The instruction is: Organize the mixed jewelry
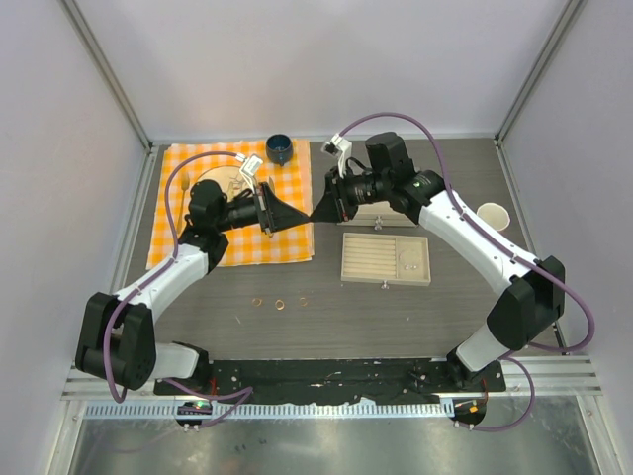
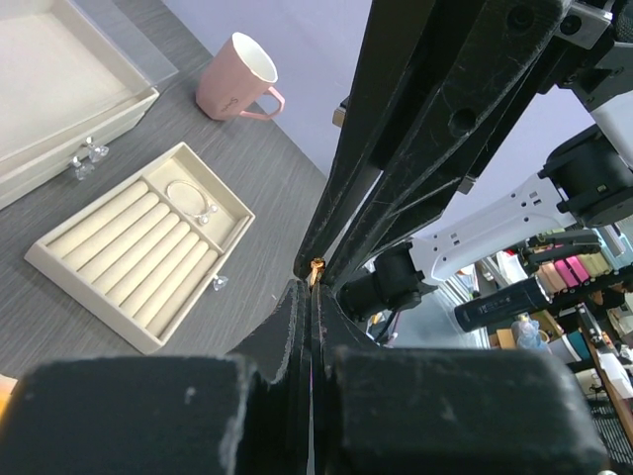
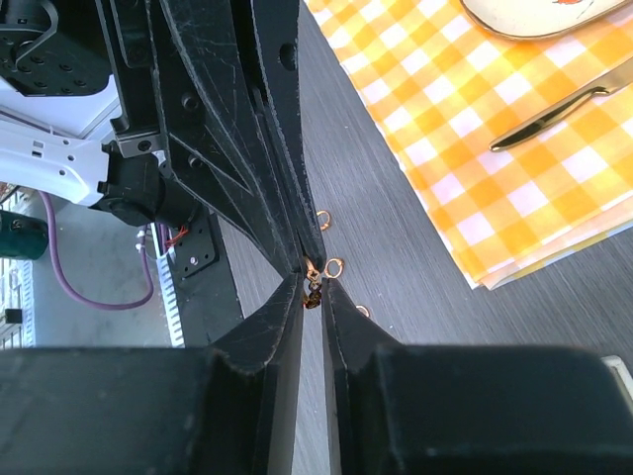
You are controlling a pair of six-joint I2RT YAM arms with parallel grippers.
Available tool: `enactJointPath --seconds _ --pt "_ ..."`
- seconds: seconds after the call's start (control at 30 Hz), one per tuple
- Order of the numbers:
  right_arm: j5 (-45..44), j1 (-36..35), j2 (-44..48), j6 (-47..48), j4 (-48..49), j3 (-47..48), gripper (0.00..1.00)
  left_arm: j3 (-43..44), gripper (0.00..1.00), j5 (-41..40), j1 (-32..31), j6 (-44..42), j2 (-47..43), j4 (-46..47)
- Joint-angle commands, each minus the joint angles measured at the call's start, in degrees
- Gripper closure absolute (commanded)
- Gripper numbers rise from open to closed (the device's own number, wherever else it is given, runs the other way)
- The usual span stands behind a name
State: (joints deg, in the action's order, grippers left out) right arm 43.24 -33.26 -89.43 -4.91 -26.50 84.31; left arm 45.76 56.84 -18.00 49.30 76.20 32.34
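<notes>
Both grippers meet tip to tip above the table. My left gripper [image 1: 305,217] [image 2: 314,284] is shut on a tiny gold piece [image 2: 316,265] at its very tips. My right gripper [image 1: 317,212] [image 3: 315,289] faces it, jaws nearly together on the same gold piece [image 3: 312,282], with a narrow gap the width of the piece. Three small gold rings [image 1: 280,304] [image 3: 334,265] lie on the grey table below. A thin silver hoop [image 2: 188,198] [image 1: 408,261] lies in the side compartment of the beige ridged tray [image 1: 368,259] [image 2: 119,267].
An orange checked cloth [image 1: 237,237] [image 3: 475,129] at the left holds a plate [image 1: 220,178], a knife [image 3: 554,111] and a blue cup [image 1: 279,148]. A beige drawer box [image 2: 40,89] stands behind the tray. A pink mug [image 2: 237,79] [image 1: 492,216] stands at the right.
</notes>
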Motion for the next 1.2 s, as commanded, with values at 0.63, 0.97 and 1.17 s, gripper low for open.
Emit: enactJointPath --seconds 0.63,0.97,1.17 --pt "-11.42 0.82 4.69 4.64 -4.6 -0.64 0.99 -1.63 0.19 -10.52 2.44 -9.57 -6.59 -9.66" --pt "-30.57 1.53 9.27 21.06 -13.83 -6.7 0.99 -0.41 0.11 -15.61 6.22 -17.83 -9.23 -20.1" --pt "-38.67 1.61 7.52 31.78 -15.16 -7.94 0.99 2.58 0.11 -16.93 8.41 -22.39 -9.5 -26.61"
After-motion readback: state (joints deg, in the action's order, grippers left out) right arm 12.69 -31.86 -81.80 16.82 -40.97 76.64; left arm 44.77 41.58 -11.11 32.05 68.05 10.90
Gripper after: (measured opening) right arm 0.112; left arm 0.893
